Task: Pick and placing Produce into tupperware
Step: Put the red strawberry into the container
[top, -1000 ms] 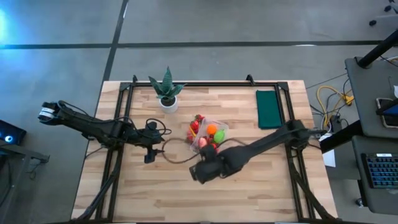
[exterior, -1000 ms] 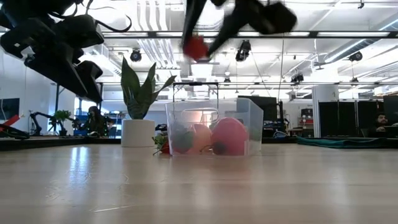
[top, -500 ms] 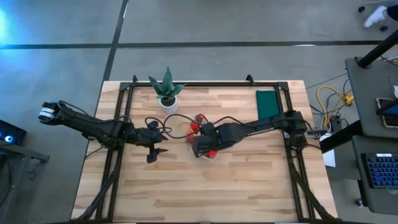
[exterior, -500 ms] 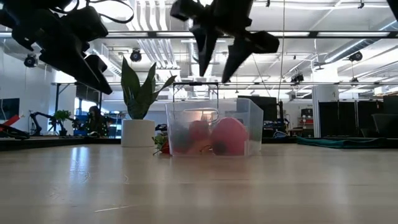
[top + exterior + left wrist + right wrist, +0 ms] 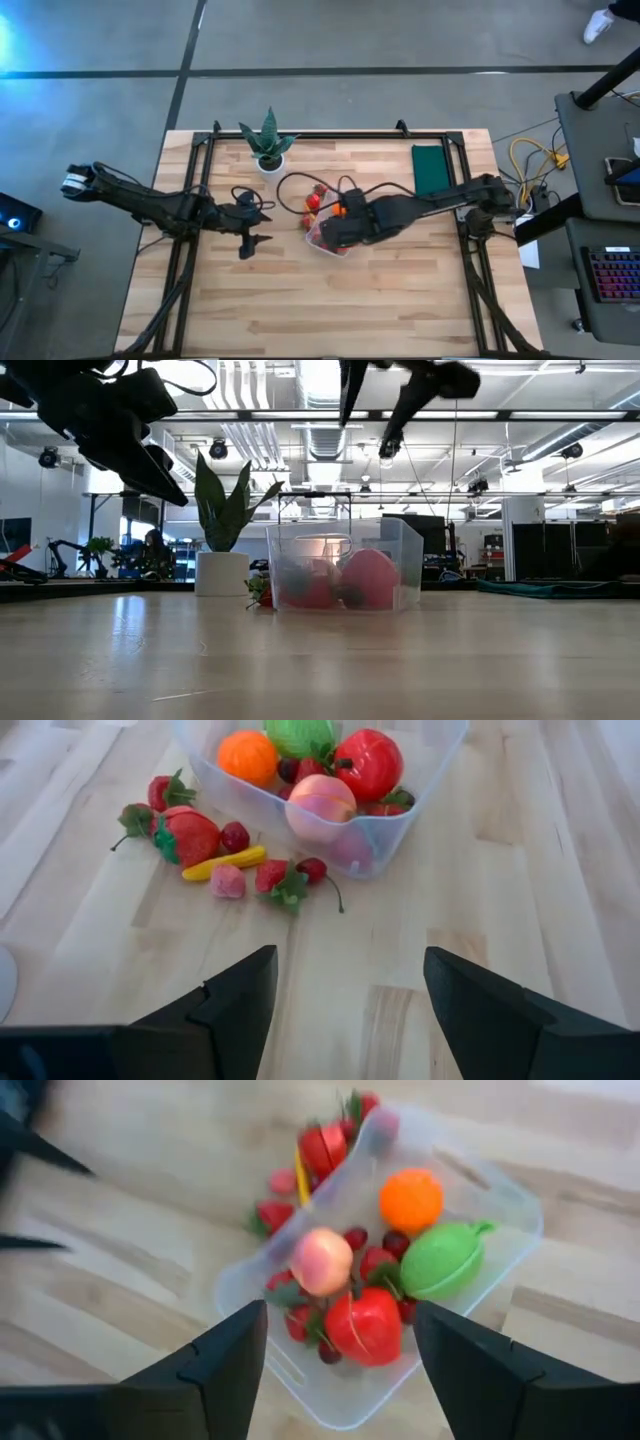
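Right gripper [image 5: 340, 1370] hangs above the clear rounded-corner plastic tub [image 5: 500, 1265], jaws spread, nothing between them. Directly under the jaws, inside the tub: a big red tomato-like piece [image 5: 362, 1325], a pink peach-like ball [image 5: 322, 1261], a green lumpy fruit [image 5: 440, 1260], an orange ball [image 5: 411, 1200], plus a few small dark-red berries [image 5: 355, 1238] tucked among them.

Left gripper [image 5: 345, 995] sits off to the tub's side over bare butcher-block tabletop [image 5: 500, 920], jaws also spread and empty. Ahead of its fingertips, outside the tub wall, loose produce lies on the wood: a large red strawberry with green leaves [image 5: 188, 835], a smaller strawberry [image 5: 165, 792], a thin yellow-orange pepper-shaped piece [image 5: 224, 863] touching the big strawberry, a pale pink chunk [image 5: 227, 881], a small red berry with a green top [image 5: 277, 880] and a cherry with a stem [image 5: 314, 870] just beside the tub wall.

From above the right arm covers most of the tub, so how the pieces at its far side lie is hard to tell. Spiky green plant in a white pot [image 5: 268, 145] stands beyond the left jaws; dark green flat cloth [image 5: 431, 167] is well apart, beyond the right arm.
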Motion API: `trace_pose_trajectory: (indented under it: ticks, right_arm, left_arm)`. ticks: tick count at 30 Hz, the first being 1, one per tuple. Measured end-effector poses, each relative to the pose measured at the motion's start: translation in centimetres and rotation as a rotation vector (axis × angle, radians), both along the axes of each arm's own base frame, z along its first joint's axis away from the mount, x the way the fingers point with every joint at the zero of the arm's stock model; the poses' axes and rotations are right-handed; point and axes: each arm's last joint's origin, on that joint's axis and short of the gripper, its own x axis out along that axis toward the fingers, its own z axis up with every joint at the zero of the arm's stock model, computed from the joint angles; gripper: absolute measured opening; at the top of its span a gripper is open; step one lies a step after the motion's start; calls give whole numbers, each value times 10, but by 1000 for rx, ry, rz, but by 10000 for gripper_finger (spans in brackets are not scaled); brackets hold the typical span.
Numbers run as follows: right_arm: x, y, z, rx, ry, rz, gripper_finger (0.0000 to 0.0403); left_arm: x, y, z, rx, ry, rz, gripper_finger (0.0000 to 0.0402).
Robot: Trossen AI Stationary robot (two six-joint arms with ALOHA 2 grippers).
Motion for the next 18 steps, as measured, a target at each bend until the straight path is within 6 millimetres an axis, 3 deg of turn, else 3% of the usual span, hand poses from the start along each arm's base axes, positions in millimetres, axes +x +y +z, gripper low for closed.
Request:
trace_pose_trajectory:
  ticks: [8,14,18]
  right_arm:
    - [-37,17,33,-110,-97,-80,236]
    - [-70,21,33,-36,129,-142,236]
    - [-78,31,25,23,174,-129,235]
  left_arm:
    - [5,16,9,-52,-33,120,238]
    - [6,23,13,-110,-42,139,238]
    - [6,26,13,-179,-35,153,238]
